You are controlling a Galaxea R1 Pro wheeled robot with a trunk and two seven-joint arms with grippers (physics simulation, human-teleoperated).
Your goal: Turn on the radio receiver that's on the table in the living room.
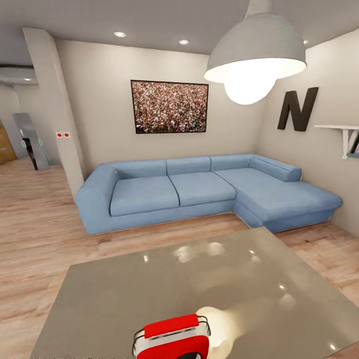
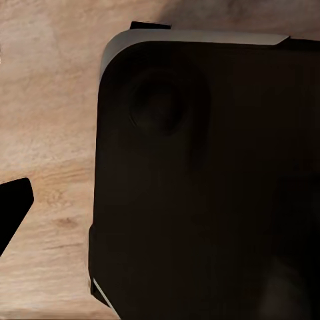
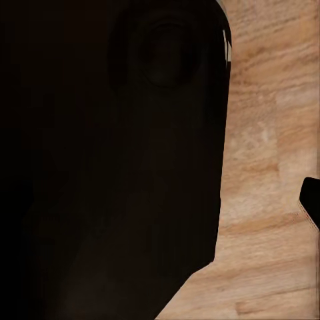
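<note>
- Red radio receiver [image 1: 172,339] stands at the table's [image 1: 149,284] near edge, close below the head camera, slightly left of centre (neither arm clearly nearer).
- Finger state: cannot tell.
- Beyond, blue sofa [image 1: 199,192].

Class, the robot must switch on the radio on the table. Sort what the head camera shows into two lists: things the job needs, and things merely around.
Needed:
radio receiver
table

Merely around:
blue sofa
framed picture
pendant lamp
letter N
wall shelf
</note>
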